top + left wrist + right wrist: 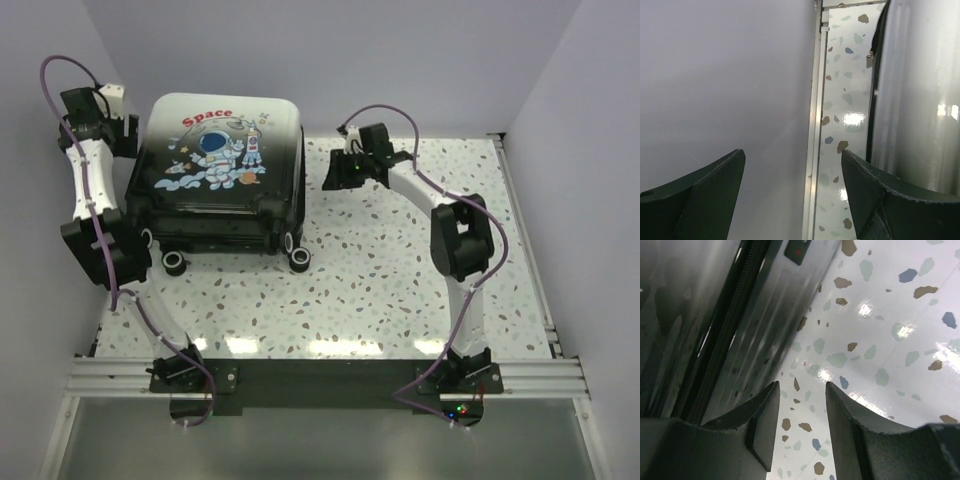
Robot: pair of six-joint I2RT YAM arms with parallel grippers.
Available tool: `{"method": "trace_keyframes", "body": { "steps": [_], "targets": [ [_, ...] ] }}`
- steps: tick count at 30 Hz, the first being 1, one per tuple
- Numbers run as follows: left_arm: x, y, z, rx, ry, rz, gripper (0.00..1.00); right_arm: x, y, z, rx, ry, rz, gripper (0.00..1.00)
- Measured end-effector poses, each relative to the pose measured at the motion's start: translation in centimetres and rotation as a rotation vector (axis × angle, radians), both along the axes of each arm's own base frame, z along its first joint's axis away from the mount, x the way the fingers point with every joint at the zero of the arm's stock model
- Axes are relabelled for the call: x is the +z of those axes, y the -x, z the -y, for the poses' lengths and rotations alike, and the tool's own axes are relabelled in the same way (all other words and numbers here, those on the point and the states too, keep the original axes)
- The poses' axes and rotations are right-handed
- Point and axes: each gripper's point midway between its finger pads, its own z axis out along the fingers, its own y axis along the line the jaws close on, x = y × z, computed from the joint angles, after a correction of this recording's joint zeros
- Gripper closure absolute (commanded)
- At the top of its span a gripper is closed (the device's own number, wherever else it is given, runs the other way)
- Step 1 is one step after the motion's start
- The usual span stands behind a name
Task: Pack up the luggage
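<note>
The luggage (215,170) lies shut and flat on the far left part of the speckled table (420,290). Its printed shell faces up and its black wheels (299,258) point toward the near edge. The shell fades from white at the far end to black at the near end. It carries a cartoon astronaut and the red word "Space" close to the far edge. My left gripper (122,130) sits at the far left corner, in the narrow strip between the pale wall (725,75) and the case's left side. In my left wrist view its fingers (705,195) are spread wide with nothing between them. The glossy grey side of the case (920,100) rises just beside the right finger. I cannot tell if that finger touches it. My right gripper (333,175) hangs just off the case's right side, low over the table. In the right wrist view its fingers (765,420) stand a little apart with only bare tabletop showing in the gap. There the shell shows ribbed and shiny, with a dark zipper (727,325) running along the seam between the two halves.
</note>
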Motion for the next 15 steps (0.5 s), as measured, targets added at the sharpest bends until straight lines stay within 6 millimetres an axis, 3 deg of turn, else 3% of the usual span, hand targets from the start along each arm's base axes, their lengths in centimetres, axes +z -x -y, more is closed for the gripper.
{"method": "trace_keyframes", "body": {
  "steps": [4, 8, 9, 11, 12, 14, 15],
  "targets": [
    [0.8, -0.1, 1.9, -0.074, -0.062, 0.019, 0.19, 0.1, 0.4, -0.6, 0.029, -0.012, 0.000, 0.51],
    [3.8, -1.2, 6.8, -0.166, -0.132, 0.100, 0.20, -0.6, 1.3, -0.7, 0.071, -0.007, 0.004, 0.49],
    [3.6, -1.5, 10.1, -0.242, -0.089, 0.105, 0.20, -1.1, 1.8, -0.3, 0.079, 0.003, -0.006, 0.49],
    [2.2, -2.4, 19.6, -0.441, -0.003, 0.099, 0.20, -2.0, 3.1, 0.6, 0.093, 0.021, -0.032, 0.49],
    [2.0, -2.6, 23.0, -0.514, 0.022, 0.106, 0.21, -2.3, 3.7, 1.3, 0.094, 0.031, -0.046, 0.49],
    [1.6, -2.1, 31.0, -0.679, 0.094, 0.115, 0.21, -2.3, 4.5, 3.0, 0.083, 0.044, -0.063, 0.49],
    [1.5, -1.4, 33.9, -0.741, 0.128, 0.116, 0.21, -2.0, 4.6, 4.1, 0.069, 0.049, -0.065, 0.49]
  ]
}}
